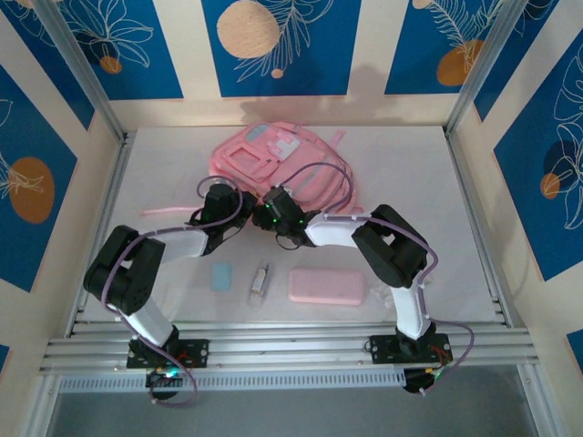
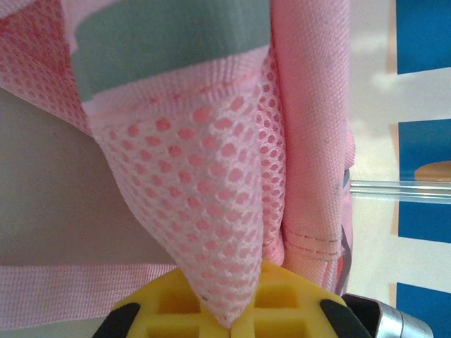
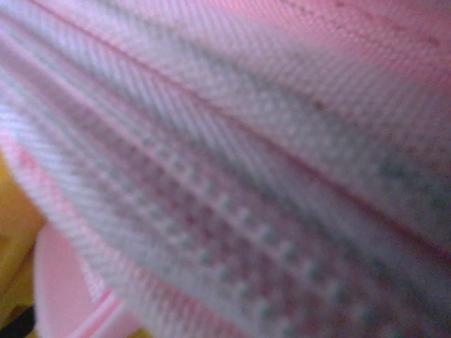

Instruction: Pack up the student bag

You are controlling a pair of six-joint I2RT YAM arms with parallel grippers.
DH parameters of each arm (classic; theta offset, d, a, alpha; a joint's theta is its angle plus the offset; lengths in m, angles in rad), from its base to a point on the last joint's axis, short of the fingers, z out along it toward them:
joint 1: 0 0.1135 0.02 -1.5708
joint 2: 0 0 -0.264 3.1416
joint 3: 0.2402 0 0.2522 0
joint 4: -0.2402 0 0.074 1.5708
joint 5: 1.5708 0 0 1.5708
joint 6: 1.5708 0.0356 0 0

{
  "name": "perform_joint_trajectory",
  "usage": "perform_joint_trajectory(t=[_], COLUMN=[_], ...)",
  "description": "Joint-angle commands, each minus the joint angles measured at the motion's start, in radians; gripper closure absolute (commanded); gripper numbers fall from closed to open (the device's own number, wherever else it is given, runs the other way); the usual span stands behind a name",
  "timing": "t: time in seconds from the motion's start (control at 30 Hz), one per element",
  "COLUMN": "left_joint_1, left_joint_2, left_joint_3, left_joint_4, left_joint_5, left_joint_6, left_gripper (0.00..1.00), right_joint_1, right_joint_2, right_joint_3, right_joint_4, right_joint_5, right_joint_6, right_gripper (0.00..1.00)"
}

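One white bench (image 1: 410,173) carried the student bag (image 1: 273,150), lying flat at the upper centre of the top view. At its lower edge the left end effector (image 2: 227,318) was clamped on the bag's pink mesh, while the right end effector (image 1: 273,208) sat against blurred fabric, its opening impossible to judge. Lower in frame lay a pink pencil case (image 1: 326,285), a pale blue block (image 1: 221,276) and a small clear item (image 1: 260,282).

White worktop (image 1: 410,173): student bag (image 1: 273,159) upper ctr; below, L-R: pale blue flat item (image 1: 221,276), sm clear item (image 1: 261,280), pink pencil case (image 1: 326,286).
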Motion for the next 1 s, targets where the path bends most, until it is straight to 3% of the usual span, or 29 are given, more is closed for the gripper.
perform_joint_trajectory(t=[0.0,0.17,0.33,0.5,0.73,0.97], left_joint_1=[-0.04,-0.039,-0.033,0.007,0.057,0.069], left_joint_2=[-0.054,-0.029,-0.013,0.033,0.103,0.123], left_joint_3=[-0.004,-0.003,0.003,0.013,0.079,0.101], left_joint_4=[0.044,0.084,0.088,0.135,0.153,0.155], left_joint_5=[0.085,0.096,0.07,0.042,0.042,0.052], left_joint_6=[-0.008,-0.023,0.009,0.045,0.104,0.113], left_gripper=[1.0,1.0,1.0,1.0,1.0,1.0], right_joint_1=[-0.02,-0.024,-0.039,-0.061,-0.126,-0.179], right_joint_2=[0.005,-0.013,-0.041,-0.111,-0.17,-0.238], right_joint_3=[0.038,0.027,0.016,-0.009,-0.043,-0.077], right_joint_4=[0.091,0.101,0.052,-0.093,-0.366,-0.606], right_joint_5=[0.116,0.131,0.064,-0.01,-0.226,-0.275], right_joint_6=[-0.034,-0.08,-0.099,-0.077,-0.104,-0.204], right_gripper=[0.67,0.8,1.0,1.0,1.0,1.0])
